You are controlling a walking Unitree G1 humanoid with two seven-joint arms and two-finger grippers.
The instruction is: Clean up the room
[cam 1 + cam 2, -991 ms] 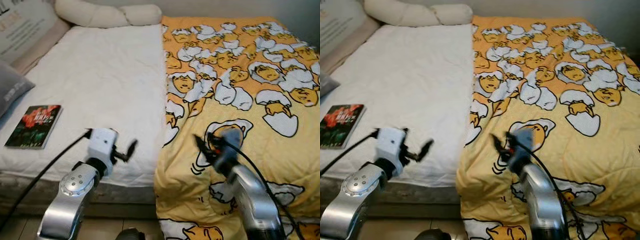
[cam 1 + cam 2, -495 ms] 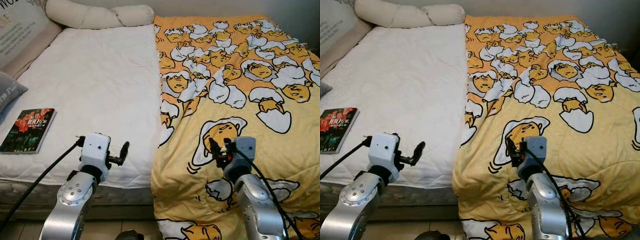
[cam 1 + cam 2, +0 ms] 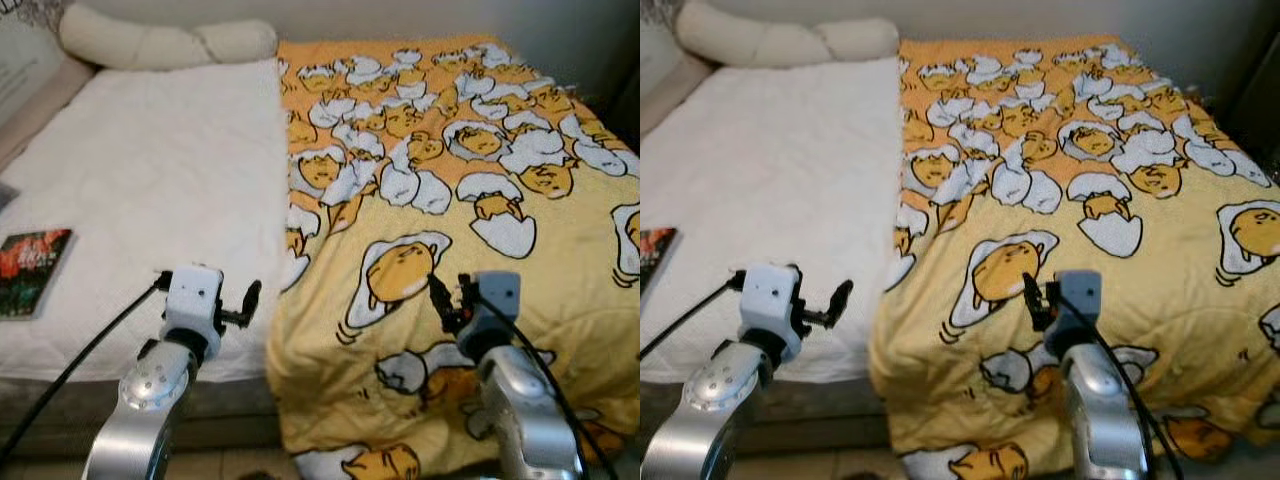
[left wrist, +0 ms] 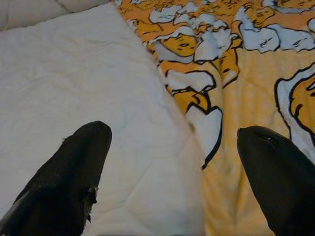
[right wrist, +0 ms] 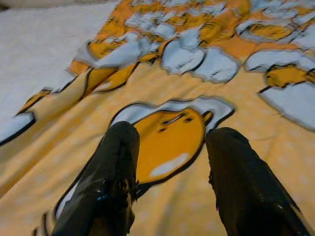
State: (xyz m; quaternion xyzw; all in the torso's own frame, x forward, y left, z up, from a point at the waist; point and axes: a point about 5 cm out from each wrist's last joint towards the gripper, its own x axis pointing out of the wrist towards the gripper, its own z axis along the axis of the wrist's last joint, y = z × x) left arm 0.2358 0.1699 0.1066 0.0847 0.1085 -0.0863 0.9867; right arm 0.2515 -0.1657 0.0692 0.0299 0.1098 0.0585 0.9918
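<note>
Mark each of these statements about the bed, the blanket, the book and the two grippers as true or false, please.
1. The yellow blanket covers the robot's right side of the bed. True.
2. The book lies on the blanket. False: it lies on the white mattress, near the left edge.
3. The left gripper is open. True: its two fingers stand wide apart over the blanket's edge.
4. The right gripper holds a fold of the blanket. False: it is open above the blanket and holds nothing.
5. Pillows lie at the far end of the bed. True.
</note>
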